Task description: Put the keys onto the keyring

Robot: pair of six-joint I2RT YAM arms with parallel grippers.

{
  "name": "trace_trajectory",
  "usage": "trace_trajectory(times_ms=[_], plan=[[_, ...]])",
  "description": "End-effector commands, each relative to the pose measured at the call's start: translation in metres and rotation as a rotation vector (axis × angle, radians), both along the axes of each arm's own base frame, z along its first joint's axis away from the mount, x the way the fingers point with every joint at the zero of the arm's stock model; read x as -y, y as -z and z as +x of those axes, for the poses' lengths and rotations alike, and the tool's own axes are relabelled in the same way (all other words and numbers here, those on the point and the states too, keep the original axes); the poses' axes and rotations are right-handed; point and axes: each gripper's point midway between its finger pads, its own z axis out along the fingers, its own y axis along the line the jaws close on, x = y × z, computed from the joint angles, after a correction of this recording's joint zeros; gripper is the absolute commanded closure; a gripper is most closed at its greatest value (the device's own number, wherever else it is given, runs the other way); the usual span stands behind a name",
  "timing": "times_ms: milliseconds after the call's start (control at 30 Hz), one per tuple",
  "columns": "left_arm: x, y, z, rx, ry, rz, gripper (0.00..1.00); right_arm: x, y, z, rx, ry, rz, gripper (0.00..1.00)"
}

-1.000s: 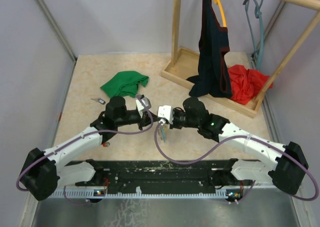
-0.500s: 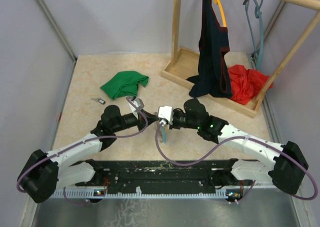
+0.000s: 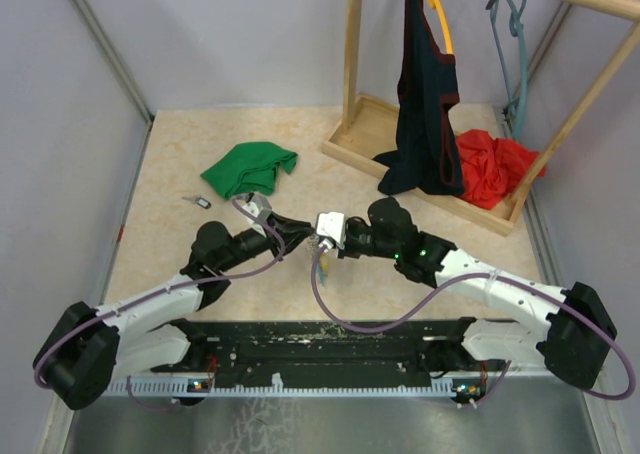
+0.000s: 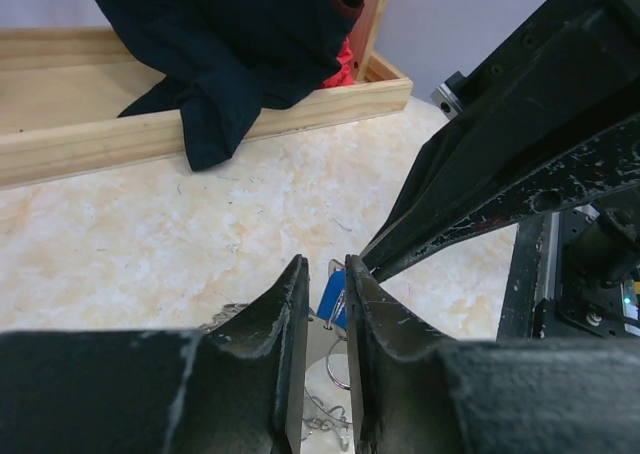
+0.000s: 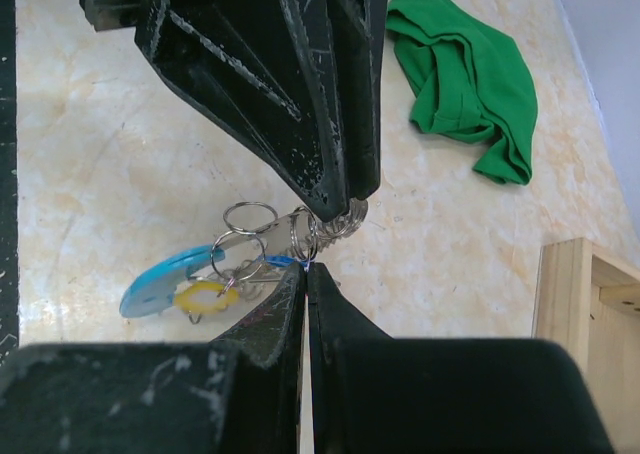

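Right tool (image 5: 306,274) is pinched shut on the keyring (image 5: 302,236), held above the worktop (image 3: 170,174) with a blue-headed key (image 5: 165,279) and a yellow-headed key (image 5: 205,296) dangling; left tool (image 4: 325,274), a sliver apart, noses in; one stray key (image 3: 197,201) looks unthreaded, so unfinished.

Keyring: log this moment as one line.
right gripper: shut on keyring | left gripper: jaws slightly parted, tips at keyring | blue tag, yellow tag: hanging on keyring | green cloth: on table
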Motion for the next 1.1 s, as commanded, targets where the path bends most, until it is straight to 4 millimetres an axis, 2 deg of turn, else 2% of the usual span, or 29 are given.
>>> trace_trajectory(times_ms=[0, 300, 567, 800, 1067], plan=[[-0.004, -0.004, -0.003, 0.056, 0.029, 0.038, 0.73, -0.005, -0.031, 0.001, 0.061, -0.011, 0.04, 1.0], [-0.002, 0.014, -0.018, 0.154, 0.187, 0.22, 0.58, -0.004, -0.035, 0.0, 0.082, -0.04, -0.011, 1.0], [0.002, -0.003, -0.015, 0.365, 0.255, 0.316, 0.53, -0.005, -0.037, -0.003, 0.083, -0.071, -0.027, 1.0], [0.006, -0.003, -0.019, 0.423, 0.319, 0.346, 0.53, -0.006, -0.038, -0.005, 0.078, -0.083, -0.03, 1.0], [0.014, -0.002, -0.016, 0.398, 0.372, 0.363, 0.64, -0.005, -0.037, -0.007, 0.07, -0.09, -0.036, 1.0]])
